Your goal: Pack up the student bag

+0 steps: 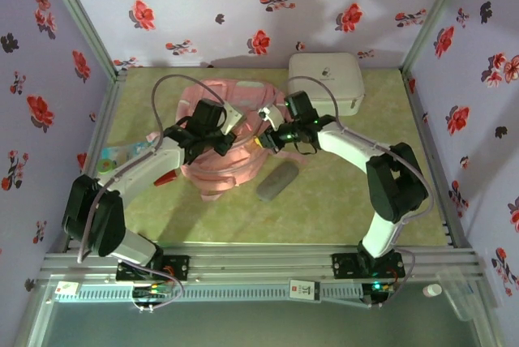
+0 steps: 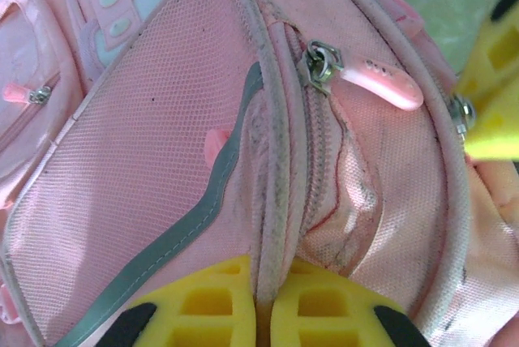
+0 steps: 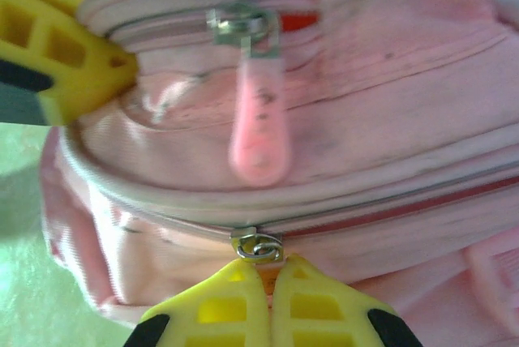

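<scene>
The right gripper [image 3: 270, 272] is pinched together, apparently on the tab of a zip slider [image 3: 257, 246] whose metal ring sits right at its tips. From there the zip track [image 3: 405, 211] runs crosswise, left and right along the curved side of the student bag [image 3: 365, 112], so I judge the pull must follow that line rather than lift away. The left gripper [image 2: 263, 282] is clamped on a piped seam [image 2: 276, 201] close by. The bag lies mid-table between both arms.

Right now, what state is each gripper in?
Left gripper: jaws shut, pinching a piped seam of the student bag.
Right gripper: jaws shut on a zip slider of the student bag.
</scene>
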Available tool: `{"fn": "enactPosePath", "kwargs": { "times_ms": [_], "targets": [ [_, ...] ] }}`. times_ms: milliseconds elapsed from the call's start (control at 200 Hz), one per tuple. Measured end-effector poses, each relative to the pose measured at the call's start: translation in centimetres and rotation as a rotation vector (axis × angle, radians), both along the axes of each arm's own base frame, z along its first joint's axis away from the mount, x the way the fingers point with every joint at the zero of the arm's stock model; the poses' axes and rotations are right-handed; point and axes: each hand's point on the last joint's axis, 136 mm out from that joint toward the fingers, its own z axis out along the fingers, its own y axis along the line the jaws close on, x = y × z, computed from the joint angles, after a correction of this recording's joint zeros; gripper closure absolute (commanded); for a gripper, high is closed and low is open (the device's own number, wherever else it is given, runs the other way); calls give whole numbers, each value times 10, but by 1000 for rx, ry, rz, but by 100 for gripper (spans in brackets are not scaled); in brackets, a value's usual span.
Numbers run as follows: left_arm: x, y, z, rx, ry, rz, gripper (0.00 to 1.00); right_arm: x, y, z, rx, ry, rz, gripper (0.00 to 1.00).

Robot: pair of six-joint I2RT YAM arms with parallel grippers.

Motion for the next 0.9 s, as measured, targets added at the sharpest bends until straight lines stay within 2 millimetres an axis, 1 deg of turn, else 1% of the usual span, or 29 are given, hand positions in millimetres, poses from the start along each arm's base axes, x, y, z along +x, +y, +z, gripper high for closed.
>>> {"fn": "enactPosePath", "kwargs": {
  "times_ms": [180,310,375,475,495,535,580,585,590,615,635,645,650,690,720,820,900],
  "targets": [
    [2,-4,-5,-24,23,20,100,-19,16,-6,47,43,-17,100],
    [2,-8,-9,-58,48,34,100,-26,23,-9,93,66,-51,100],
    [2,-11,-12,-75,63,44,100,-28,25,-12,119,81,-74,100],
    [4,-15,-16,-101,77,55,100,-29,21,-15,156,74,-121,95],
    [5,-16,-16,-108,79,56,100,-29,20,-15,162,70,-131,93],
    [5,-19,-14,-123,77,51,100,-28,15,-14,170,58,-160,85],
    [6,-21,-12,-139,70,47,100,-27,10,-9,183,48,-195,73],
    [7,-22,-12,-140,68,48,100,-27,9,-9,184,45,-195,73],
    [7,-22,-12,-141,67,48,100,-28,9,-7,187,41,-194,70],
    [8,-23,-11,-150,60,46,100,-27,5,-4,198,45,-217,63],
    [9,-24,-10,-155,53,46,100,-27,1,-1,208,39,-229,59],
    [9,-24,-10,-158,51,45,100,-27,-1,0,214,43,-243,55],
    [10,-24,-9,-160,49,46,100,-27,-2,1,216,43,-244,55],
    [11,-26,-8,-169,38,44,100,-26,-9,8,238,41,-276,44],
    [11,-26,-8,-174,33,39,100,-23,-15,12,254,50,-310,38],
    [9,-26,-10,-180,24,26,100,-5,-37,27,298,79,-442,30],
    [9,-27,-8,-182,14,18,100,6,-49,31,317,138,-534,29]
  ]
}}
